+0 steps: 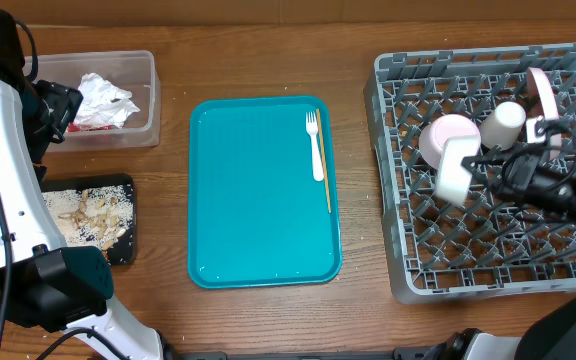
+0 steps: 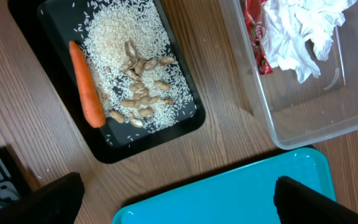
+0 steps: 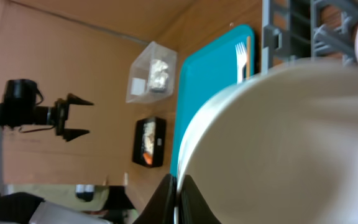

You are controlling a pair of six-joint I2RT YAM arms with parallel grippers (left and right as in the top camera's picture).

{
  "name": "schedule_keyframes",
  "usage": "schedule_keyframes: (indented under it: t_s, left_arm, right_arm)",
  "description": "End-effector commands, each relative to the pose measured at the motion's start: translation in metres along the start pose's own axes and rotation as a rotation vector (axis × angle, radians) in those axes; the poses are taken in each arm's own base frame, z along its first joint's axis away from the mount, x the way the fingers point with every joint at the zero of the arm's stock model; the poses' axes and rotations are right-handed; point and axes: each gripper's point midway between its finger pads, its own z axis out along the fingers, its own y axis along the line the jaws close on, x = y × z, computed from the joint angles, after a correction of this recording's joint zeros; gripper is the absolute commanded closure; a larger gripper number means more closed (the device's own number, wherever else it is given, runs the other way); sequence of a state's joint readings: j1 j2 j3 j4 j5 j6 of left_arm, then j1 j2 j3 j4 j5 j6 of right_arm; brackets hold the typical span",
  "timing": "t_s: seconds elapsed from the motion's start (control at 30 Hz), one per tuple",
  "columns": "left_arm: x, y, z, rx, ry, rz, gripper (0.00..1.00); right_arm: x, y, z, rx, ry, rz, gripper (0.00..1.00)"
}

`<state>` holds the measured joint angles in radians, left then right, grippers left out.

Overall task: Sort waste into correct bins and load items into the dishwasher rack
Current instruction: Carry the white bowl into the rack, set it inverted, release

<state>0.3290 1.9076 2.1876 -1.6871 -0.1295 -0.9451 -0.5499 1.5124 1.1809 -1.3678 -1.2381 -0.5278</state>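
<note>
My right gripper (image 3: pixel 179 186) is shut on the rim of a white bowl (image 3: pixel 291 143), holding it on edge over the grey dishwasher rack (image 1: pixel 393 200). Beside it in the rack are another bowl (image 1: pixel 448 135), a white cup (image 1: pixel 505 122) and an upright plate (image 1: pixel 542 90). The white fork (image 1: pixel 315 145) and thin wooden stick (image 1: pixel 326 165) lie on the teal tray (image 1: pixel 258 200). My left gripper (image 2: pixel 179 205) hangs open and empty by the clear tub (image 1: pixel 148 100), which holds napkins (image 2: pixel 297 31) and a red wrapper (image 2: pixel 253 31). The black tray (image 2: pixel 185 118) holds the carrot (image 2: pixel 86 84), rice (image 2: pixel 123 37) and scraps (image 2: pixel 142 93).
The teal tray lies between the bins on the left and the rack on the right. A few crumbs dot the wooden table near the black tray (image 1: pixel 123 250). My left arm's white link (image 1: pixel 3 190) crosses above the black tray's left side.
</note>
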Motion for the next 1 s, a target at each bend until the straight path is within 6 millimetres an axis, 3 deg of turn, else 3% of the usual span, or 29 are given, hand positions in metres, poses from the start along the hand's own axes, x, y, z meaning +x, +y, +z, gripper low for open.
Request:
schedule_keyframes:
  t_s: [0.0,0.37,0.57,0.83,0.97]
  left_arm:
    - [-0.001,0.002,-0.002,-0.005,-0.014,-0.019,0.00]
    - [-0.001,0.002,-0.002,-0.006,-0.014,-0.018,0.00]
    - [-0.001,0.002,-0.002,-0.006,-0.014,-0.019,0.00]
    - [-0.001,0.002,-0.002,-0.006,-0.014,-0.019,0.00]
    - [-0.001,0.002,-0.002,-0.006,-0.014,-0.018,0.00]
  right_arm:
    - [0.002,0.007,0.004,-0.154,-0.078,-0.018,0.96]
    - [0.012,-0.020,0.006,-0.126,-0.095,-0.018,0.96]
    - [0.012,-0.051,-0.008,0.019,-0.102,0.125,0.96]
    - [0.016,-0.068,-0.016,0.107,-0.098,0.194,0.96]
    - [0.014,-0.082,-0.019,0.187,-0.095,0.274,0.89]
